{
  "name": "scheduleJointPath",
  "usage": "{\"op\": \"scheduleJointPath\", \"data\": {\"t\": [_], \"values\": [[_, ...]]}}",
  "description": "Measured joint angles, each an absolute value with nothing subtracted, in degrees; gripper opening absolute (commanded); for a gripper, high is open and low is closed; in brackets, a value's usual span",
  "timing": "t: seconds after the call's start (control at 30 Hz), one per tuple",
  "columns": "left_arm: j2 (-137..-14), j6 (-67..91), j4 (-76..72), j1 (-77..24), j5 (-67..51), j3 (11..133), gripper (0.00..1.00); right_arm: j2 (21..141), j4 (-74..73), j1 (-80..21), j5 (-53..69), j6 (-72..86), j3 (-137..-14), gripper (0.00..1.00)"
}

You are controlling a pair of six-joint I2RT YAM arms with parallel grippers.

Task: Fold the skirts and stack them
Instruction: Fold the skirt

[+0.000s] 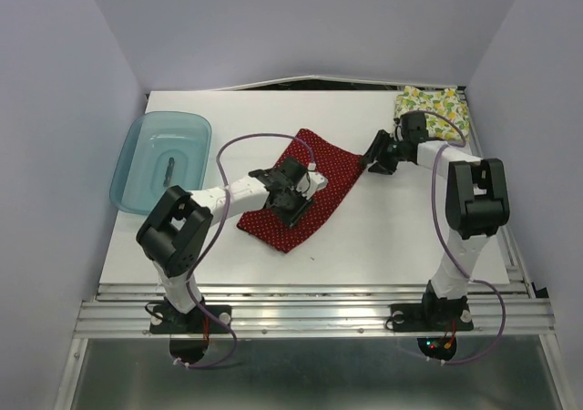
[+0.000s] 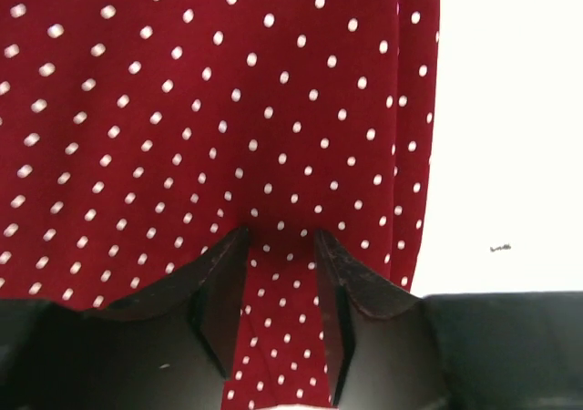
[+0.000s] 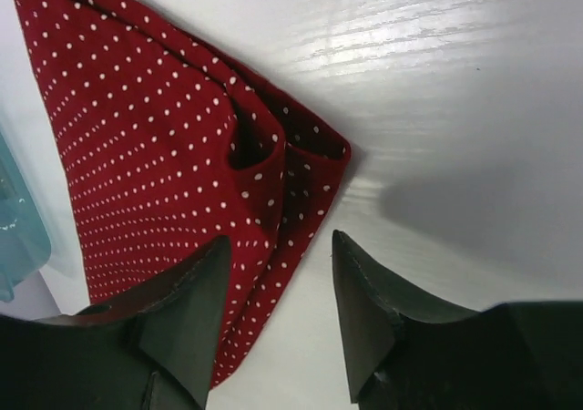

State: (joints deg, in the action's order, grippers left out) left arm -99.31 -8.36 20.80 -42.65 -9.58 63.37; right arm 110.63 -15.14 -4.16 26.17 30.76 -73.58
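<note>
The dark red polka-dot skirt is lying folded into a soft slanted oblong mid-table, the left gripper is pressing parted black fingers onto its matte cloth, the right gripper is hovering released beside a bunched corner, and the cream fruit-print skirt is sitting folded at the far right.

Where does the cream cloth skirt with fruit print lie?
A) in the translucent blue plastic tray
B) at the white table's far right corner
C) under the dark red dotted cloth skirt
B: the cream skirt lies on the table, far right corner, apart from the red skirt.
</note>
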Motion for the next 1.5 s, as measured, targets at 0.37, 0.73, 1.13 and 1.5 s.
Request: {"op": "scheduleJointPath", "data": {"t": [0.37,0.73,1.13,1.5], "values": [[-107.6,-3.8,18.1,-39.4,-15.0,69.7,0.35,126.3,-11.8,-5.3,30.6,32.8,-87.4,0.38],[-104.7,-0.1,17.5,-35.2,-15.1,72.3,0.59,121.9,-12.6,-5.6,27.6,33.2,-87.8,0.61],[-89.3,-1.2,19.0,-40.8,-9.5,61.9,0.54,94.5,1.8,-14.3,33.3,47.4,-50.3,0.44],[-95.1,-3.7,21.0,-41.1,-9.7,60.8,0.51,105.4,21.3,-22.3,41.6,57.0,-46.2,0.1]]}}
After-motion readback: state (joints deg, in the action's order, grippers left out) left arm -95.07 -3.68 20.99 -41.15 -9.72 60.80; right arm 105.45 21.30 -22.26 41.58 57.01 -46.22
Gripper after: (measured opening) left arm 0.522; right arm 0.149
